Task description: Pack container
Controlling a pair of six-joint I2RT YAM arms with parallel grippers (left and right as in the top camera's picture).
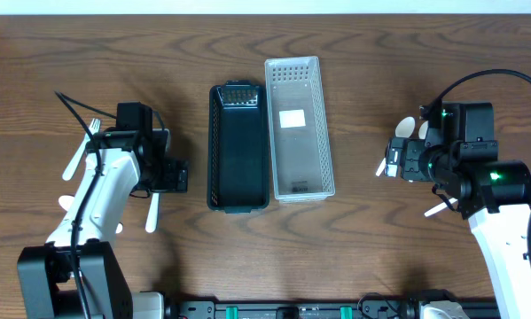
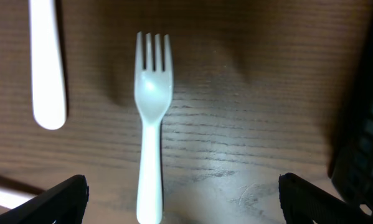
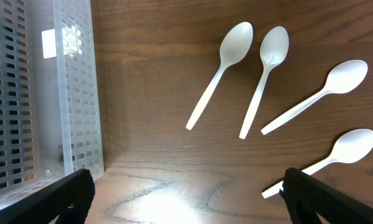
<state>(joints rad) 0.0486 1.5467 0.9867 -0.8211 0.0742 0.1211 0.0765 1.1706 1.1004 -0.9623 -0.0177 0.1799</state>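
Overhead: noting black container (image 1: pixel 238 146) and clear container (image 1: pixel 299 127) sitting side by side between the arms. Left wrist: seeing left gripper (image 2: pixel 183 199) spread wide, handle end of white fork (image 2: pixel 150 118) lying between its fingers. Right wrist: seeing right gripper (image 3: pixel 186 199) likewise spread, clear container beside one finger, four spoons (image 3: pixel 236 40) lying ahead.

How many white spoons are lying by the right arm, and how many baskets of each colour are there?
White spoons: 4
Black basket: 1
Clear basket: 1
Total: 6
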